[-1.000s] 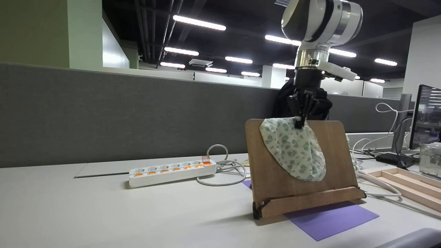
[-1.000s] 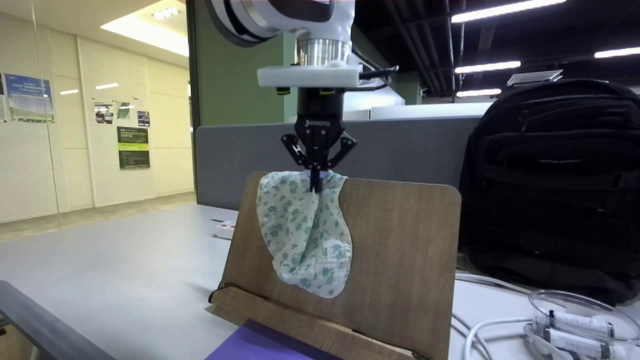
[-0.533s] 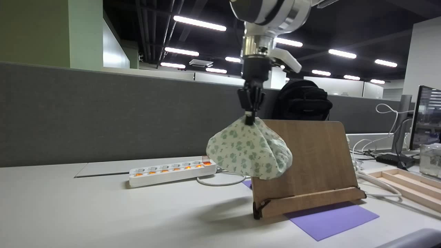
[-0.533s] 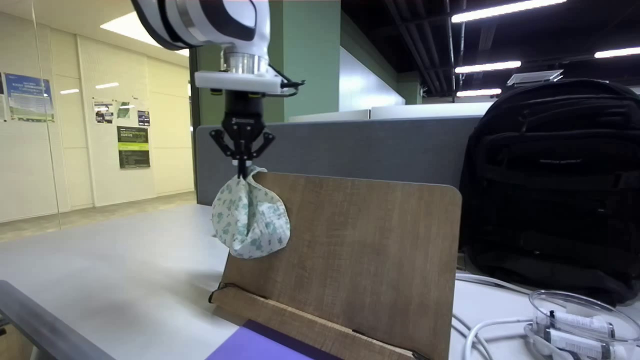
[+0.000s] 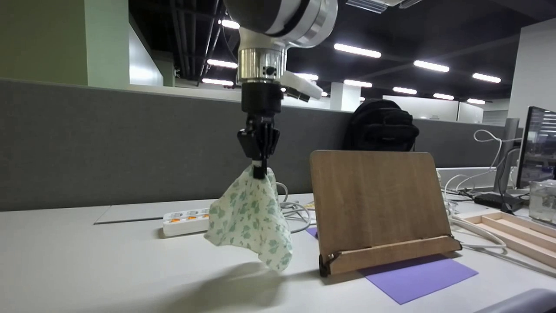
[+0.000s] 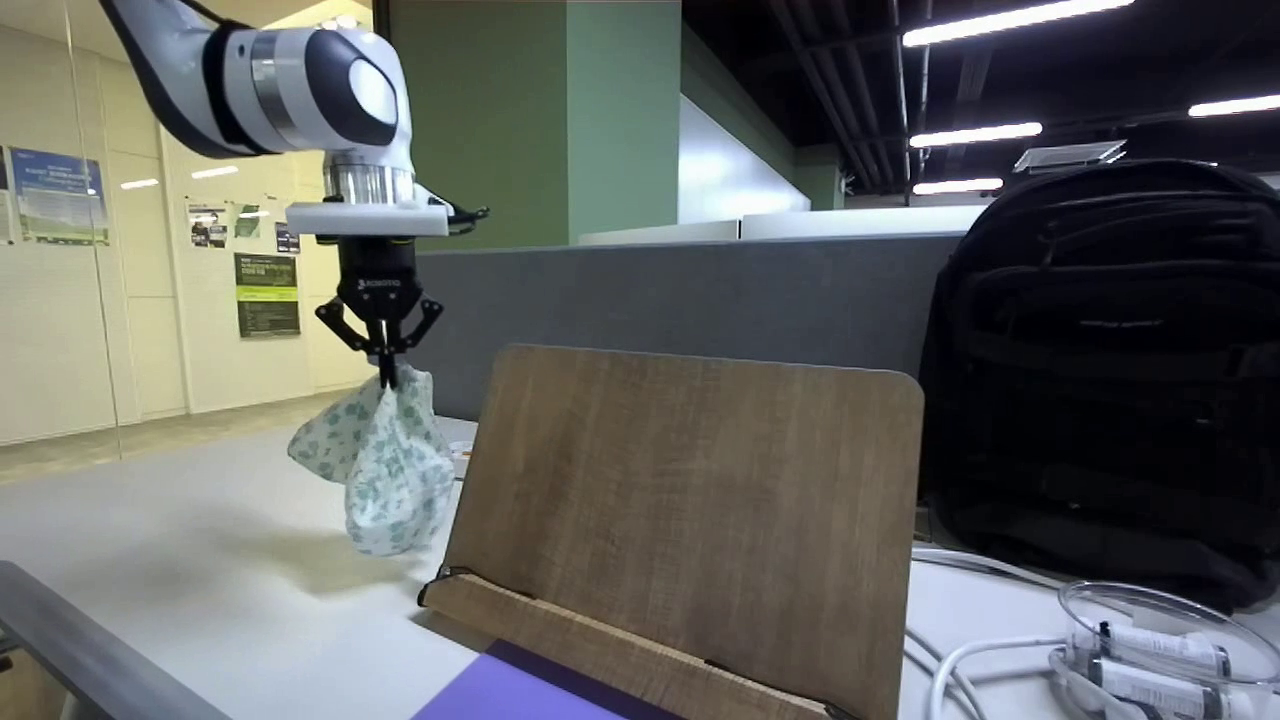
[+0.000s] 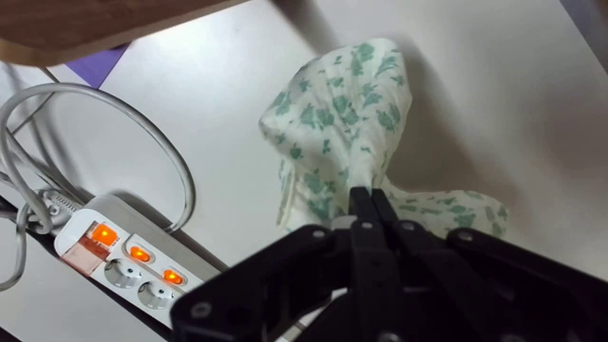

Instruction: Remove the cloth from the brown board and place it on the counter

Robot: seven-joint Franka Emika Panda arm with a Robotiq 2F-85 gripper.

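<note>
Black fingers [image 7: 359, 202]: pinched together on a gathered fold of the cloth [image 7: 337, 114], their tips slightly below and right of centre in the wrist view.
Gripper [image 5: 259, 172]: pointing down, just left of mid-frame in an exterior view.
Green-print cloth: hanging in loose folds beneath the gripper, off the brown board [image 5: 382, 200] and apart from it, its shadow [image 5: 234, 291] falling on the counter [image 5: 87, 261].
Board: upright, leaning back, right of centre in an exterior view; one edge crosses the upper left of the wrist view.
Purple sheet [image 5: 419, 278]: flat, partly under the board, lower right of an exterior view.
Power strip [image 7: 187, 259]: white, orange switches [image 7: 139, 253] lit, lower left of the wrist view, a pale cable [image 7: 161, 137] looping above it.
Counter surface: white-grey, across the lower part of both exterior views.
Partition [image 5: 130, 148]: grey, behind the counter.
Backpack [image 6: 1110, 400]: black, right side of an exterior view.
</note>
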